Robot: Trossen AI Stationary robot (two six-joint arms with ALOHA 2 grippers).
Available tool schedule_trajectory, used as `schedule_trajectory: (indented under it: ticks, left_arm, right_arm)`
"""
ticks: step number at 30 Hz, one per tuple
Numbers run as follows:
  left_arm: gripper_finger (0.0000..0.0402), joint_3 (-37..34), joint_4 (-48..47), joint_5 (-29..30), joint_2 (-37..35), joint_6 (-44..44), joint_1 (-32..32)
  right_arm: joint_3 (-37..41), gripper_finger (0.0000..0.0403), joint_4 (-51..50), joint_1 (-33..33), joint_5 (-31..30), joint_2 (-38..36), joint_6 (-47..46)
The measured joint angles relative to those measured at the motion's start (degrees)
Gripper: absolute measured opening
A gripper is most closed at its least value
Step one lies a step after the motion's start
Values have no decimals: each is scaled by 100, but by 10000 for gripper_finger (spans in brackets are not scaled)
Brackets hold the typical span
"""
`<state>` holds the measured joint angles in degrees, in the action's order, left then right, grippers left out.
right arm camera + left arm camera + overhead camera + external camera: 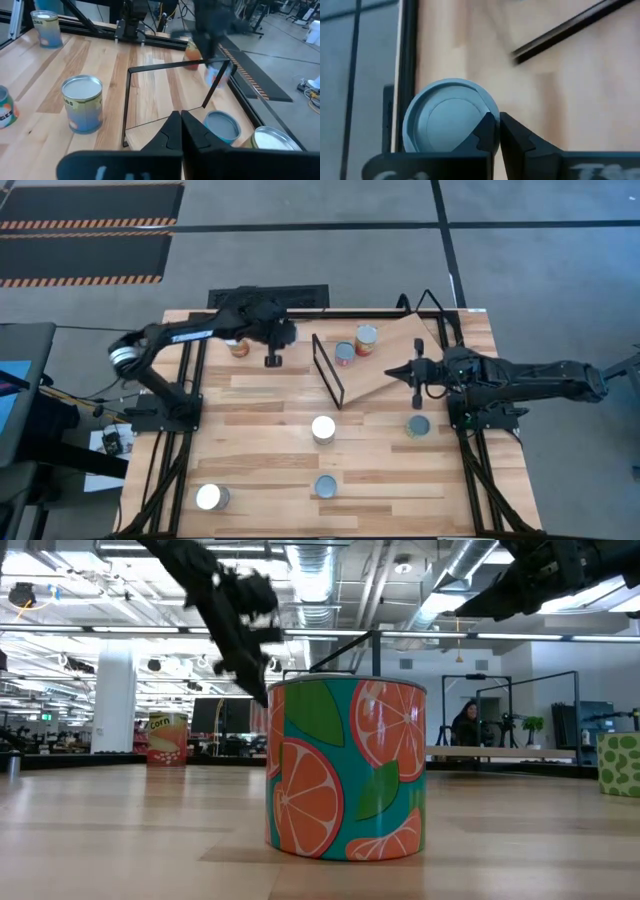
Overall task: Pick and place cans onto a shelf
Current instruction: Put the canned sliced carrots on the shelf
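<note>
A wooden counter (260,395) carries scattered cans. Two cans (356,346) stand on the tilted shelf (385,360) at the far middle, whose black wire frame (328,370) rises at its left end. Four more cans stand nearer on the counter. The left hand (272,360), closed on the rim of a can it holds, hovers just right of another can (239,347) at the far left. The right hand (415,395), closed and empty, hangs by the shelf's right end.

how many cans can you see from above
7. Two on the shelf. One beside the left gripper. Loose on the table. Arms may hide others.
</note>
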<state>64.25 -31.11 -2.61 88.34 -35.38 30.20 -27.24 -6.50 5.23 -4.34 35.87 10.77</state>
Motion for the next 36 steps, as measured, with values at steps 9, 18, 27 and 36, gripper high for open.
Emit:
schedule_trajectory:
  ticks: [9,18,27,36]
  left_arm:
    - [2,2,-447,-636,-1224,900,-2197]
    - [2,124,1291,119,-801,1946,-4464]
    - [2,1621,1717,857,1059,2272,-5025]
    - [2,3624,1090,1374,2912,3028,-5063]
  right_arm:
    - [0,4,-423,-2,11,-504,-212]
    - [0,5,-466,-2,14,-512,-239]
    - [0,5,-520,-2,143,-509,-283]
    - [0,6,-510,0,142,-509,-342]
